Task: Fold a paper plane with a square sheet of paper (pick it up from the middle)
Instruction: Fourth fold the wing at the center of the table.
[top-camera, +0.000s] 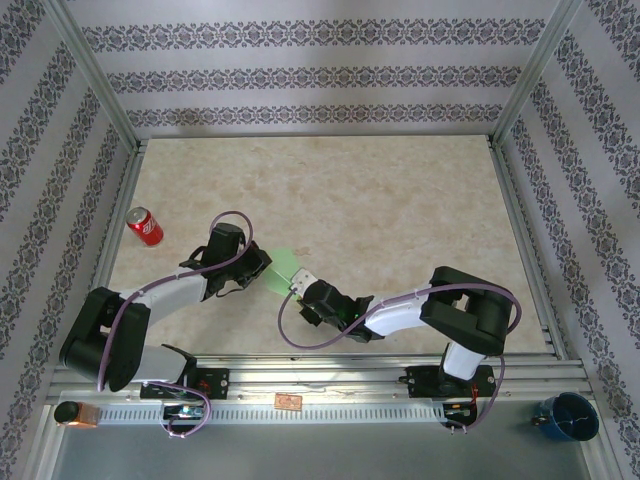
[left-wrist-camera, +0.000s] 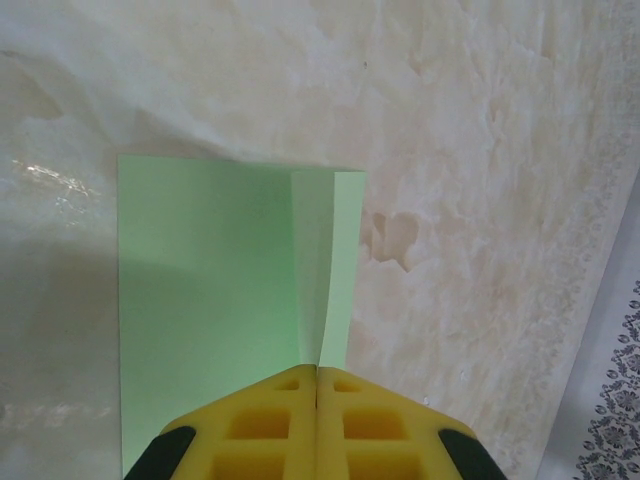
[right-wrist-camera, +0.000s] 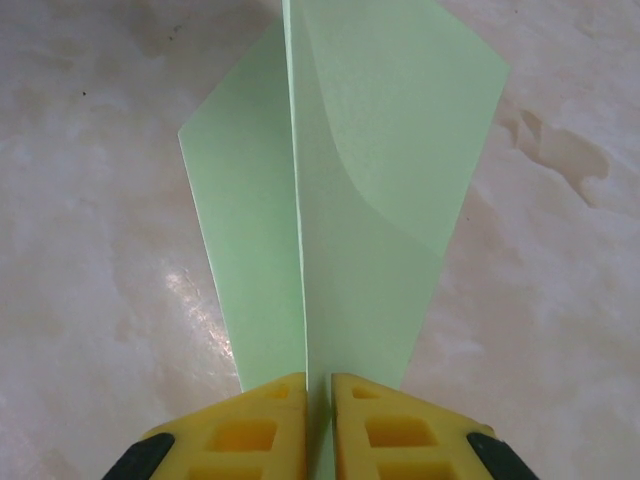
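Observation:
The square sheet of paper (top-camera: 283, 266) is light green and folded, resting on the table between both arms. In the left wrist view the paper (left-wrist-camera: 200, 280) shows a broad panel and a narrow upright flap; my left gripper (left-wrist-camera: 317, 368) is shut on the fold at its near edge. My left gripper (top-camera: 262, 262) meets the sheet from the left. In the right wrist view the paper (right-wrist-camera: 380, 200) stands on edge, running into the narrow gap of my right gripper (right-wrist-camera: 319, 380), whose jaws stand slightly parted around it. My right gripper (top-camera: 298, 284) is at the sheet's near right side.
A red soda can (top-camera: 145, 226) stands at the left of the marble-patterned table (top-camera: 400, 200). A blue cup (top-camera: 566, 415) sits off the table at the near right. Frame posts and patterned walls close in the sides and back.

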